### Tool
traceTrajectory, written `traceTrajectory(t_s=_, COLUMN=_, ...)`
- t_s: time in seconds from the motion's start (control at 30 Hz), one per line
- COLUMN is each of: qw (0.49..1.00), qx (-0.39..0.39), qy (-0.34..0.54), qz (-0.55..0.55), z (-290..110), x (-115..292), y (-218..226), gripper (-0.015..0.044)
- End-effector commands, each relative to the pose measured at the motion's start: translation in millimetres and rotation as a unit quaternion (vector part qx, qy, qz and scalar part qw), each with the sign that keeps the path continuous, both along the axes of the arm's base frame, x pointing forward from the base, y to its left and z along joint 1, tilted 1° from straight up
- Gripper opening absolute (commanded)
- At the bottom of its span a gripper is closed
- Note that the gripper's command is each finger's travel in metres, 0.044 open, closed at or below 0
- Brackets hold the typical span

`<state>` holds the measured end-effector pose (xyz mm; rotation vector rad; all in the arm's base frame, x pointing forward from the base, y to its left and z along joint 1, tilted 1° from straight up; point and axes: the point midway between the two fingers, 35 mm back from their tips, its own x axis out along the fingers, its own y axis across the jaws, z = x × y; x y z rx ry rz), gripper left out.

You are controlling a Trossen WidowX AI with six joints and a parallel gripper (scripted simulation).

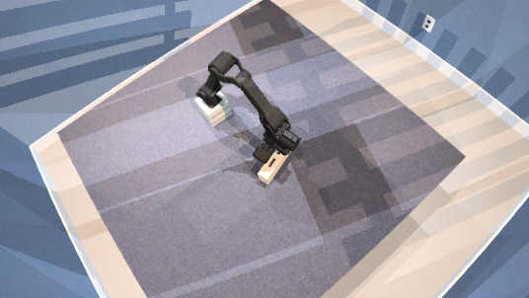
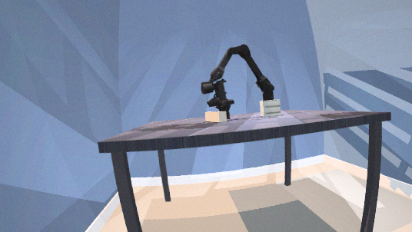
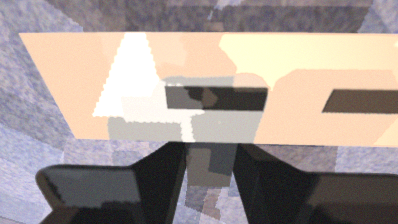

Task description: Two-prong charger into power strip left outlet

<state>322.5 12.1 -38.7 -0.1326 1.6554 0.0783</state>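
The cream power strip [image 1: 266, 174] [image 2: 215, 116] [image 3: 310, 55] lies flat on the dark table [image 1: 173, 207] [image 2: 230, 132]. In the wrist view it spans the frame, with one dark slot [image 3: 216, 98] near the middle and another slot [image 3: 359, 100] at the right. My gripper [image 1: 263, 153] [image 2: 221, 105] [image 3: 208, 134] points down at the strip's near edge and is shut on the grey two-prong charger [image 3: 220, 127]. The charger's body ends at the strip's near edge, short of the middle slot. Its prongs are hidden.
The arm's base stands on a white and grey block [image 1: 213, 111] [image 2: 270, 107] behind the strip. A small wall outlet [image 1: 429, 22] sits on the far wall. The table's edge [image 2: 238, 138] runs well in front of the strip.
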Motion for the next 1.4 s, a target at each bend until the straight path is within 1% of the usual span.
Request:
traceTrajectory(t_s=0.0, qw=1.000, qx=0.000, qy=-0.002, qz=0.000, z=-0.1, x=0.7, y=0.0, gripper=0.0000)
traceTrajectory(t_s=0.03, qw=1.000, qx=0.000, qy=-0.002, qz=0.000, z=-0.1, x=0.7, y=0.0, gripper=0.0000)
traceTrajectory(t_s=0.6, qw=1.000, qx=0.000, qy=-0.002, qz=0.000, z=-0.1, x=0.6, y=0.0, gripper=0.0440)
traceTrajectory(t_s=1.37, qw=1.000, qx=0.001, qy=-0.011, qz=0.000, z=-0.3, x=-4.2, y=-0.6, gripper=0.0440)
